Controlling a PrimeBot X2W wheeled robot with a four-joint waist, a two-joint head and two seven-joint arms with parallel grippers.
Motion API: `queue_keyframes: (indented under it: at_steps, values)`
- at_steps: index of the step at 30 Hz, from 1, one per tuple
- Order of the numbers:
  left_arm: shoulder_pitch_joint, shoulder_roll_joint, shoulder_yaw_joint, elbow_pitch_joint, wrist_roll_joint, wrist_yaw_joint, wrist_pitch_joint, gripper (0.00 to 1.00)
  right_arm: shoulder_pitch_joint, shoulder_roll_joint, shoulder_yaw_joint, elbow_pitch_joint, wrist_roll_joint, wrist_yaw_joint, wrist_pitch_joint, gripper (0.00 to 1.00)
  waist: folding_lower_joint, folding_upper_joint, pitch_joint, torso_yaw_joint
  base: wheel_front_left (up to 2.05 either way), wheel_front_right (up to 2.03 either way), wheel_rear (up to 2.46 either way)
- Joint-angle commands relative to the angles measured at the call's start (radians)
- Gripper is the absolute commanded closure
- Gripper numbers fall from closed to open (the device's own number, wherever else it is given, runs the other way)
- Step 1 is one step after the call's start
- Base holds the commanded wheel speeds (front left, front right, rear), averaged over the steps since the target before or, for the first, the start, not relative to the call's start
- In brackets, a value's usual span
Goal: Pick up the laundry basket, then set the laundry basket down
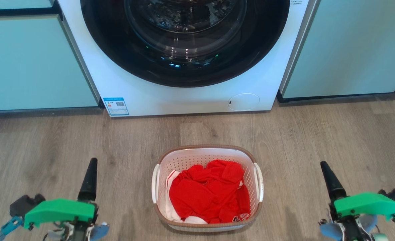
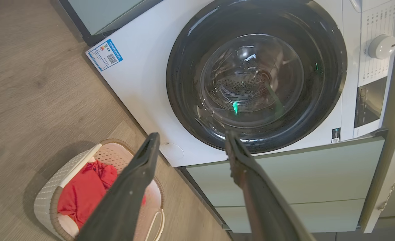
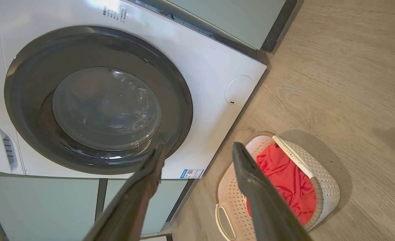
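Note:
The laundry basket (image 1: 190,160) stands on the wooden floor in front of the washing machine, white and perforated with a brown rim and a white handle on each side. Red clothing (image 1: 210,194) lies inside it. My left gripper (image 1: 92,163) hovers to the basket's left and my right gripper (image 1: 324,165) to its right, both well apart from it. In the left wrist view the left gripper (image 2: 192,135) is open and holds nothing, with the basket (image 2: 50,190) at lower left. The right gripper (image 3: 199,145) is likewise open, with the basket (image 3: 321,174) at lower right.
A white front-loading washing machine (image 1: 184,97) with a dark round door stands just behind the basket. Pale green cabinets (image 1: 33,60) flank it on both sides. Bare wooden floor (image 1: 317,140) lies between the basket and each gripper.

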Motion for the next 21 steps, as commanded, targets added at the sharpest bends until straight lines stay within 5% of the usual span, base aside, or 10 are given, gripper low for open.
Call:
queue_keyframes:
  at_steps: [1,21]
  values:
    - [-0.051,0.01,-0.002,-0.048,0.046,0.003,-0.011,0.0,-0.05,-0.008,0.016,-0.044,-0.039,0.0,-0.015,0.0,0.0,0.0,0.0,-0.001,0.0,0.0,0.0]
    - [-0.036,0.018,-0.063,-0.095,0.405,0.046,-0.067,0.0,-0.042,-0.011,0.078,-0.103,-0.332,0.001,-0.071,0.0,0.0,0.0,-0.001,-0.002,0.0,0.0,0.0]
